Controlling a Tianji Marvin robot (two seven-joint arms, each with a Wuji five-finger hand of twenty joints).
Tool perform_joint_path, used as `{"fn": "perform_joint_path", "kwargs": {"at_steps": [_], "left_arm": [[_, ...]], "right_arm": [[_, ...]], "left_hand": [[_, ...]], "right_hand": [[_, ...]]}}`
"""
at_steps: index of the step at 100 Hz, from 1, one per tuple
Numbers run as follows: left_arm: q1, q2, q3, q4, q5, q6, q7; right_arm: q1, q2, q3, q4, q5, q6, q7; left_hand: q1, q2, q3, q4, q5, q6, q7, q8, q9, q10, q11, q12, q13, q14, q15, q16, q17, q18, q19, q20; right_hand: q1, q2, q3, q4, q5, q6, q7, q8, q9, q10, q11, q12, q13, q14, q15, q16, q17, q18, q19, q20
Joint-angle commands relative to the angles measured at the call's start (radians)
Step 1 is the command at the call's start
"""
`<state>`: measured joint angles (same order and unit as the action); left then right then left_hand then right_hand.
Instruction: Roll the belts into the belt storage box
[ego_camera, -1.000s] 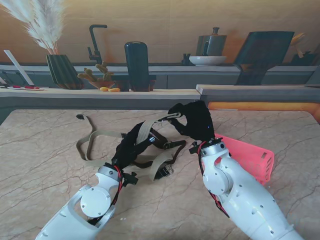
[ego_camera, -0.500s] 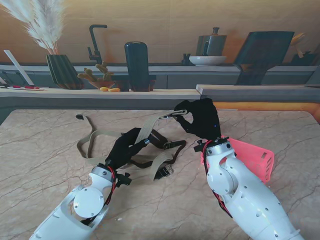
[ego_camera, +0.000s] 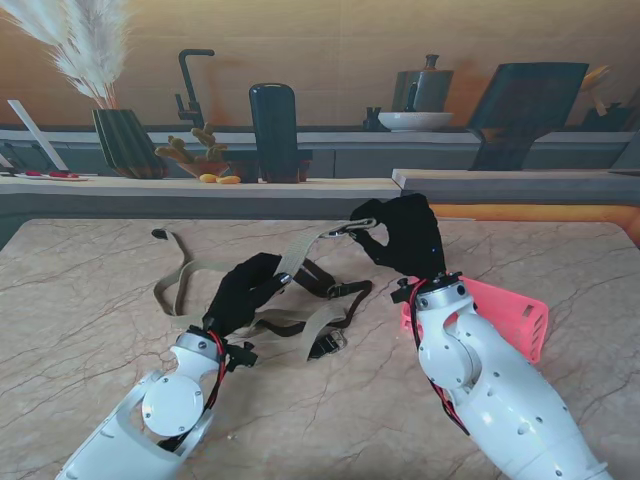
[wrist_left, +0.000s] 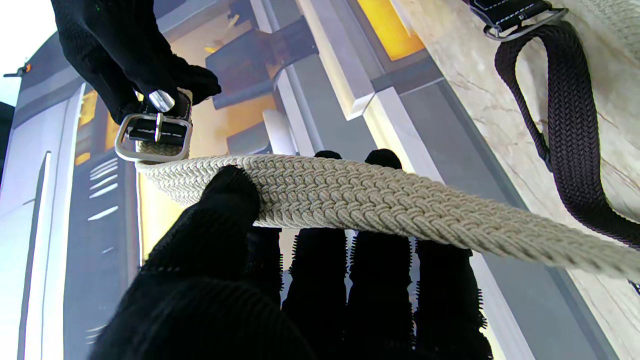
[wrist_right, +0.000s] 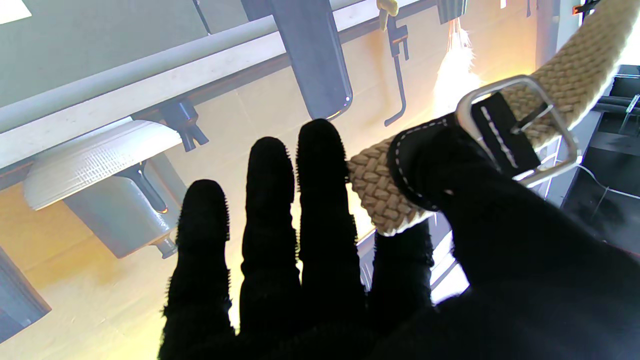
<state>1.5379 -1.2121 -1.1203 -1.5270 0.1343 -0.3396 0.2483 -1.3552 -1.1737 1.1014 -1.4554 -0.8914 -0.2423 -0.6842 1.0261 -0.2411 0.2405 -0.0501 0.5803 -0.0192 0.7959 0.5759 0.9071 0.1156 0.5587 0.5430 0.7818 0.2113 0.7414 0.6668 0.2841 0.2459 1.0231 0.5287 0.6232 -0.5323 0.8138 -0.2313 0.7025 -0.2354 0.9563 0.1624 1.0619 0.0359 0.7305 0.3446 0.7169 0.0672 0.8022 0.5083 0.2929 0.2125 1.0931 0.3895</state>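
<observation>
Beige belt (ego_camera: 300, 252) stretched between two gloved hands above the marble table (ego_camera: 90, 300)

Right hand (ego_camera: 400, 238) pinches the belt's buckle end (wrist_right: 505, 130) between thumb and forefinger, raised at centre; left hand (ego_camera: 245, 290) pinches the strap lower left, thumb on top; dark belt (wrist_left: 565, 125) lies on the table beneath; pink storage box (ego_camera: 500, 315) sits right, beside the right arm.

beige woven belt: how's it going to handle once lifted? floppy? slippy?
Likely floppy: the beige belt runs nearly straight between the right hand, pinching the buckle end, and the left hand, but the rest trails in loops on the table. Probably not slippery, since the braid looks coarse. The buckle end may swing if released.
</observation>
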Motion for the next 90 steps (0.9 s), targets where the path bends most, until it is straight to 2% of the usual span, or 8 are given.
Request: {"fn": "perform_joint_path", "kwargs": {"at_steps": [1, 26, 44, 62, 65, 67, 72, 90], "left_arm": [[0.006, -0.006, 0.004, -0.006, 0.002, 0.003, 0.006], [-0.011, -0.007, 0.022, 0.011, 0.044, -0.009, 0.022], [-0.022, -0.017, 0.048, 0.009, 0.001, 0.014, 0.026], [-0.037, -0.039, 0.079, 0.014, -0.037, 0.042, 0.073], [-0.040, -0.043, 0.084, 0.015, -0.043, 0.050, 0.083], [-0.042, -0.046, 0.086, 0.016, -0.048, 0.056, 0.087], [-0.046, -0.052, 0.091, 0.017, -0.063, 0.067, 0.100], [-0.062, -0.071, 0.103, 0.033, -0.074, 0.088, 0.151]], "right_arm": [[-0.002, -0.003, -0.003, -0.009, 0.004, -0.005, 0.002], [0.008, -0.015, -0.026, 0.003, 0.065, -0.006, 0.037], [0.018, -0.037, -0.063, 0.017, 0.163, 0.006, 0.072], [0.037, -0.060, -0.104, 0.042, 0.261, 0.026, 0.099], [0.040, -0.065, -0.111, 0.047, 0.280, 0.029, 0.105], [0.042, -0.068, -0.116, 0.050, 0.294, 0.032, 0.108], [0.048, -0.075, -0.129, 0.057, 0.327, 0.038, 0.119], [0.064, -0.095, -0.172, 0.082, 0.409, 0.047, 0.148]], "left_hand": [[0.069, 0.023, -0.017, -0.023, 0.039, -0.038, 0.062, -0.014, 0.051, -0.034, 0.042, 0.023, 0.057, -0.026, 0.041, 0.014, 0.024, -0.019, 0.044, 0.012], [0.143, 0.039, -0.054, -0.059, 0.064, -0.005, 0.132, -0.017, 0.134, 0.002, 0.160, 0.069, 0.171, -0.047, 0.159, 0.028, 0.108, -0.043, 0.104, 0.004], [0.157, 0.050, -0.086, -0.057, 0.045, 0.020, 0.127, -0.037, 0.139, -0.001, 0.177, 0.103, 0.183, -0.053, 0.185, 0.042, 0.121, -0.050, 0.107, -0.003], [0.132, 0.073, -0.116, -0.046, -0.146, 0.103, -0.052, -0.165, 0.130, -0.053, 0.148, 0.092, 0.186, -0.064, 0.162, 0.032, 0.134, -0.069, 0.092, -0.021], [0.005, 0.048, 0.086, -0.075, -0.167, 0.120, -0.104, -0.184, 0.125, -0.062, 0.154, 0.066, 0.192, -0.072, 0.157, 0.024, 0.138, -0.075, 0.092, -0.033], [-0.032, 0.050, 0.137, -0.079, -0.186, 0.130, -0.121, -0.196, 0.122, -0.066, 0.155, 0.060, 0.193, -0.073, 0.155, 0.023, 0.139, -0.076, 0.091, -0.035], [-0.121, 0.055, 0.254, -0.051, -0.219, 0.141, -0.166, -0.198, 0.119, -0.067, 0.158, 0.040, 0.197, -0.075, 0.152, 0.020, 0.140, -0.077, 0.089, -0.036], [-0.175, 0.044, 0.294, -0.045, -0.238, 0.162, -0.170, -0.190, 0.131, -0.071, 0.174, 0.011, 0.218, -0.079, 0.154, 0.011, 0.158, -0.082, 0.077, -0.046]], "right_hand": [[0.060, 0.065, 0.058, -0.006, 0.106, -0.046, 0.117, 0.051, 0.018, 0.011, 0.019, 0.003, 0.012, -0.016, 0.004, 0.010, -0.016, 0.013, 0.015, -0.018], [0.059, 0.065, 0.055, -0.005, 0.107, -0.049, 0.115, 0.054, 0.018, 0.009, 0.019, 0.005, 0.013, -0.019, 0.003, 0.011, -0.015, 0.012, 0.014, -0.017], [0.058, 0.065, 0.054, -0.005, 0.108, -0.053, 0.112, 0.057, 0.019, 0.007, 0.017, 0.006, 0.016, -0.021, 0.000, 0.012, -0.013, 0.008, 0.013, -0.016], [0.054, 0.065, 0.053, -0.004, 0.109, -0.058, 0.110, 0.061, 0.022, 0.003, 0.014, 0.007, 0.018, -0.025, -0.003, 0.013, -0.012, 0.002, 0.009, -0.015], [0.053, 0.065, 0.053, -0.004, 0.109, -0.059, 0.109, 0.061, 0.021, 0.003, 0.013, 0.008, 0.018, -0.025, -0.003, 0.013, -0.011, 0.002, 0.009, -0.015], [0.053, 0.064, 0.053, -0.004, 0.109, -0.060, 0.109, 0.061, 0.022, 0.002, 0.013, 0.008, 0.018, -0.025, -0.004, 0.013, -0.011, 0.002, 0.008, -0.014], [0.053, 0.064, 0.053, -0.004, 0.109, -0.060, 0.108, 0.062, 0.022, 0.002, 0.012, 0.008, 0.018, -0.029, -0.005, 0.013, -0.011, 0.001, 0.007, -0.014], [0.053, 0.061, 0.053, -0.003, 0.113, -0.063, 0.107, 0.064, 0.025, 0.001, 0.009, 0.010, 0.019, -0.029, -0.008, 0.014, -0.011, 0.000, 0.003, -0.012]]}}
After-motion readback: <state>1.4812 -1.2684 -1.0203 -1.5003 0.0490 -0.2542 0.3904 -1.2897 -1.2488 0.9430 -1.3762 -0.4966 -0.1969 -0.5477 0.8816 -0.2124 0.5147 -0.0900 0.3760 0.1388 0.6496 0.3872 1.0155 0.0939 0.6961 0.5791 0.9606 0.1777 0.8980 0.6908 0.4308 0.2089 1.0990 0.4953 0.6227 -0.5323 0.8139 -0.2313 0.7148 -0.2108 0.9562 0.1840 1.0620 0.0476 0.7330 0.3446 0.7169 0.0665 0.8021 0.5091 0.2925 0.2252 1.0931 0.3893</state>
